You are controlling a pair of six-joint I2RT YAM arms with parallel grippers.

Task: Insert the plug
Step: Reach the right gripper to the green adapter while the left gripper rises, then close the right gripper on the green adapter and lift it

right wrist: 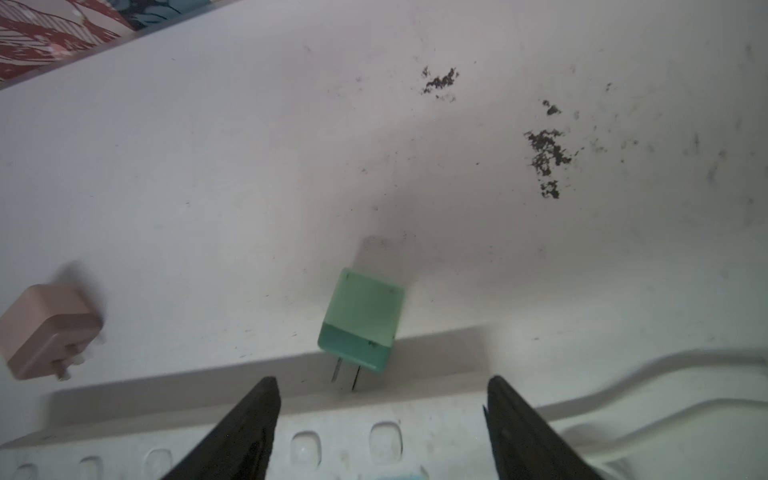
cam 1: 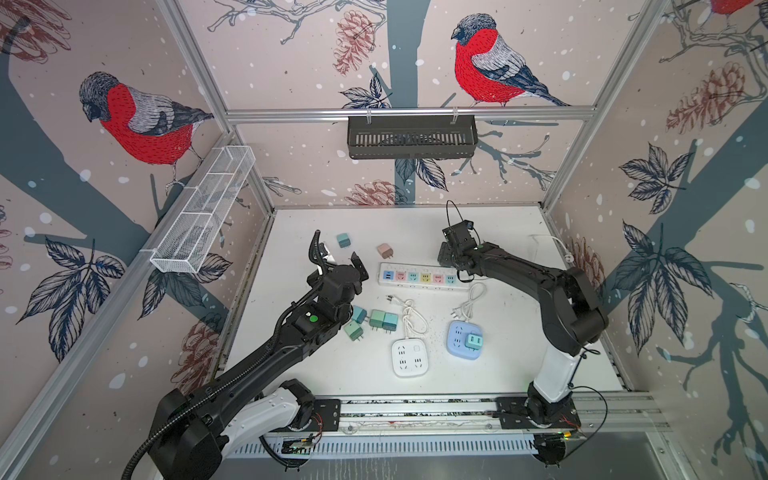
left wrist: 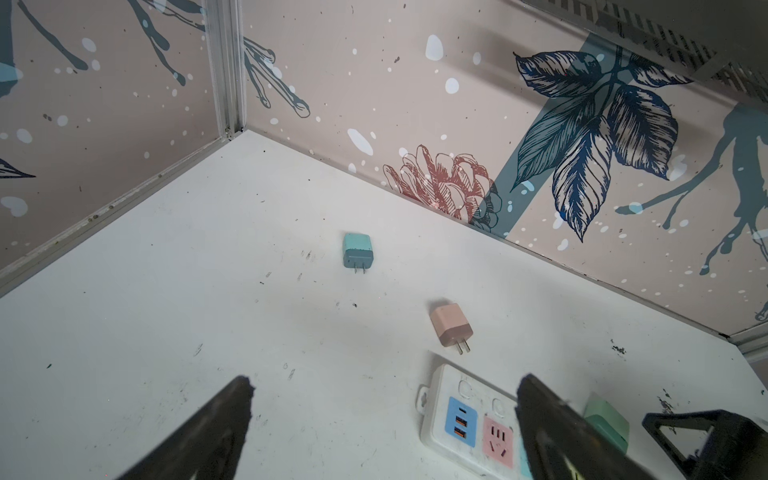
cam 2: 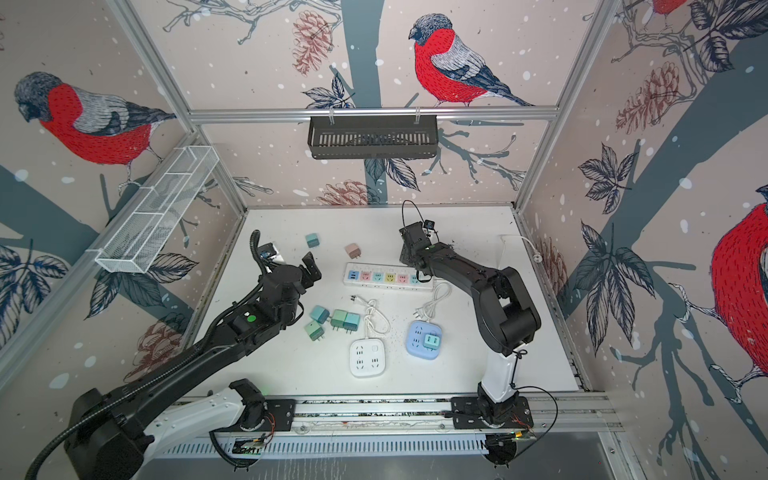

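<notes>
The green plug (right wrist: pixel 359 322) lies flat on the white table (right wrist: pixel 249 166), just beyond the far edge of the power strip (cam 1: pixel 419 276) near its right end, prongs pointing at that edge. Bare, speckled table lies open on its far and right sides. The right gripper (right wrist: pixel 382 386) hangs above the strip, fingers apart, holding nothing, the plug just past their tips. The left gripper (left wrist: pixel 386 399) stands wide apart and empty off to the left of the strip's left end. A pink plug (right wrist: pixel 45 332) lies to the left, well apart; a white cord (right wrist: pixel 665 374) runs off to the right.
</notes>
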